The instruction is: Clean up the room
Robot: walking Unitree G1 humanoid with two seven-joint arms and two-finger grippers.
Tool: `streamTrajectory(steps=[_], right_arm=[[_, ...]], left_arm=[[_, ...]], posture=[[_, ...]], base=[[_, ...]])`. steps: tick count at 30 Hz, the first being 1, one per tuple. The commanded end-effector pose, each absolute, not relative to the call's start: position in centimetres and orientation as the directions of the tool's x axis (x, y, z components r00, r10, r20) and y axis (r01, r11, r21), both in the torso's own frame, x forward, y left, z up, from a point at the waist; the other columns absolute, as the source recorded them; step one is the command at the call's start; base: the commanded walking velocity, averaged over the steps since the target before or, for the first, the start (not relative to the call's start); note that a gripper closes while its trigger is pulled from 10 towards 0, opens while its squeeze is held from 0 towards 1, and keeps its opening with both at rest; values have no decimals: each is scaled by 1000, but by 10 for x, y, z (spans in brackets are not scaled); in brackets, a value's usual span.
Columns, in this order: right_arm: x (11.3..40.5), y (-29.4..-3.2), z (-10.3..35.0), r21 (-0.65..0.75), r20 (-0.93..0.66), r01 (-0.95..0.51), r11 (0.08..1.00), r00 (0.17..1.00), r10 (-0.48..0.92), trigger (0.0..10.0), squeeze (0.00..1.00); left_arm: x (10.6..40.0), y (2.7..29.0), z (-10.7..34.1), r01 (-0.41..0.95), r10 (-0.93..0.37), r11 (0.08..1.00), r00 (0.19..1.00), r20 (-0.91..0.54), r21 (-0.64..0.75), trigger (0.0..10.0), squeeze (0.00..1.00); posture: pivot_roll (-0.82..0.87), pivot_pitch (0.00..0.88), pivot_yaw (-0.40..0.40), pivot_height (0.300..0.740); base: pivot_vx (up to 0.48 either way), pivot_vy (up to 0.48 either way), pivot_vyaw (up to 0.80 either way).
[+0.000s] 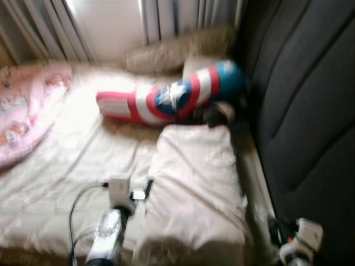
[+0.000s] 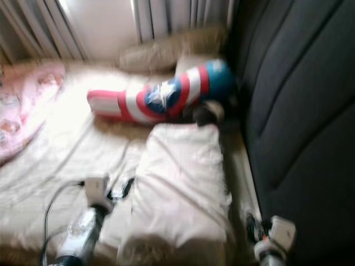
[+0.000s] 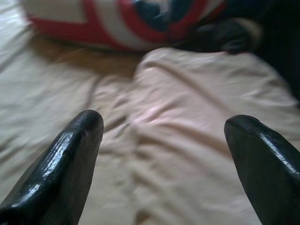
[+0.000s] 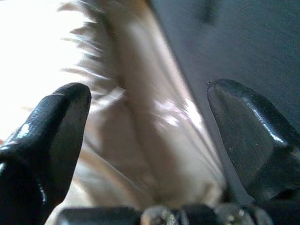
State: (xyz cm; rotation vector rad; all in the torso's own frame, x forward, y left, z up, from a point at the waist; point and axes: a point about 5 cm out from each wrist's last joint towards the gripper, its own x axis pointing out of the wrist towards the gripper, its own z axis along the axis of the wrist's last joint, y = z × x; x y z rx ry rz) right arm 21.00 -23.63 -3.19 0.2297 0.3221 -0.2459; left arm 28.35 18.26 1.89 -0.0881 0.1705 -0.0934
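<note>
- The left end effector is hanging with its two black fingers spread wide and nothing between them, looking down over the pale pillow at centre frame in the head views.
- The right end effector is likewise gaping wide and holding nothing, sitting at the lower right of the head view beside the dark headboard, over the narrow strip of bedding along the bed's edge.
- The bed is carrying most of the clutter: a red, white and blue shield-patterned cushion is lying across the upper middle, a beige pillow is resting behind it under the curtains, and a pink blanket is bunching up at the left edge.
- The step in hand is looking like an approach to the pale pillow, with neither arm yet touching it.
- The next move is probably calling for the left arm to drop lower and close on a fold or edge of the pillow, since soft fabric is giving little to pinch.
- Both head views are blurring, so a small dark object between cushion and pillow is staying unidentifiable.
- The pillow's near end is running out of frame at the bottom.
</note>
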Motion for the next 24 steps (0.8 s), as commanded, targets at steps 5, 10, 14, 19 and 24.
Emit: streamTrajectory(steps=[5, 10, 14, 19, 24], right_arm=[[206, -232, -36, 207, -356, 240, 949, 921, -155, 10000, 0], [208, -228, -33, 180, -342, 164, 970, 935, -95, 10000, 0], [215, -227, -27, 121, -313, 93, 988, 948, -51, 10000, 0], [225, -226, -19, 115, -279, 66, 991, 960, -31, 10000, 0], [230, -225, -15, 118, -260, 56, 991, 965, -24, 10000, 0]], left_arm=[[280, 183, 16, 64, -82, 992, 980, -181, -105, 10000, 0], [280, 182, 15, 57, -77, 993, 979, -188, -107, 10000, 0], [280, 182, 15, 56, -76, 993, 979, -190, -107, 10000, 0], [275, 179, 9, 61, -84, 992, 973, -214, -109, 10000, 0], [270, 180, 4, 44, -69, 993, 971, -231, -112, 10000, 0]], posture=[[-31, 0, 5, 740], [-32, 0, 6, 740], [-33, 0, 7, 740], [-37, 0, 4, 740], [-40, 0, -13, 740]], base=[[0, 0, 0], [0, 0, 0], [0, 0, 0], [0, 0, 0], [0, 0, 0]])
